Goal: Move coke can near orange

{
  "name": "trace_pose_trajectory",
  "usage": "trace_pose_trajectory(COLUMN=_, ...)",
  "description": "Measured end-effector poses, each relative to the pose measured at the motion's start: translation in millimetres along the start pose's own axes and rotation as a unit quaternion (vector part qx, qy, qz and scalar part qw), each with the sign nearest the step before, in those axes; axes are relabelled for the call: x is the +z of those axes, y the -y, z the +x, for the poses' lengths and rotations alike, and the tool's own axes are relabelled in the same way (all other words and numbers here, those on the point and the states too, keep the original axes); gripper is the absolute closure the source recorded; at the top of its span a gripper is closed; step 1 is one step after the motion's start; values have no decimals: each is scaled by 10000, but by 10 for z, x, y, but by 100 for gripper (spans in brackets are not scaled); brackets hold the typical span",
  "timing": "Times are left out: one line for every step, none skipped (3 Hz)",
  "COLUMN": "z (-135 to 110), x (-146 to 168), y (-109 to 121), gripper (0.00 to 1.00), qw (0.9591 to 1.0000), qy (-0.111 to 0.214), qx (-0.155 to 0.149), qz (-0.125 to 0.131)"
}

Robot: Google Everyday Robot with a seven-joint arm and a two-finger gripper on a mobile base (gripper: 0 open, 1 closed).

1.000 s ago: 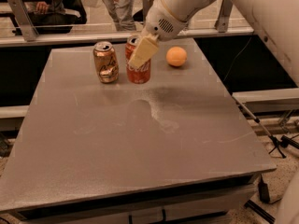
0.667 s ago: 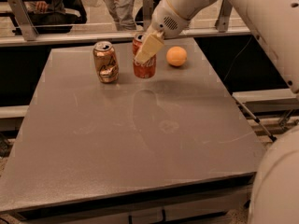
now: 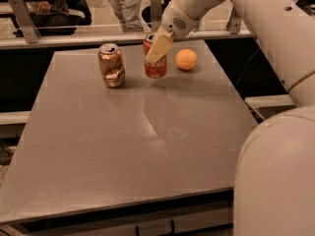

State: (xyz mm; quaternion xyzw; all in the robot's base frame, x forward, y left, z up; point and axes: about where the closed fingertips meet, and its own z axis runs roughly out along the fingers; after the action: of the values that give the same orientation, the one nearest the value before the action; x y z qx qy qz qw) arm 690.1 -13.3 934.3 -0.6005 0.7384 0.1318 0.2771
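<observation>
Two cans and one fruit line up along the far part of the desk (image 3: 147,151), and all the action is on the middle one. The coke can (image 3: 157,69) sits in the grip of the tool (image 3: 153,56), which reaches down from the big white arm (image 3: 256,18) coming in from the upper right. One pale finger (image 3: 158,47) lies slanted across the can's front face and its partner is hidden behind, so I read the tool as clamped on the can, not open. Where's the can? It stands between the copper can (image 3: 111,65) on its left and the orange (image 3: 186,59) on its right, and it's clearly closer to the orange: near it, not touching, with a narrow strip of desk showing between them. Whether the can's base rests on the desk or hangs just above it, I can't tell; a shadow sits right beneath it. By my reckoning the carrying part is as good as done, with the can near the fruit and apart from the copper can. What's left is the finish: set the can down upright if it isn't down, let go, and lift the tool away without tipping the can or nudging the orange, which would roll easily.
</observation>
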Motion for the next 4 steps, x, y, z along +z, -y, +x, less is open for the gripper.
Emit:
trace_pose_trajectory(z=63, x=85, y=171, gripper=100, qw=9999, qy=-78, qx=96, qz=58)
trace_pose_trajectory(z=99, x=167, y=318, gripper=100, qw=9997, qy=-131, qx=165, qz=106)
trace_pose_trajectory(z=121, x=240, y=430, gripper=82, qw=9996, qy=-124, qx=212, qz=116)
trace_pose_trajectory(z=156, x=300, y=510, gripper=58, qw=9995, qy=-127, qx=254, qz=124)
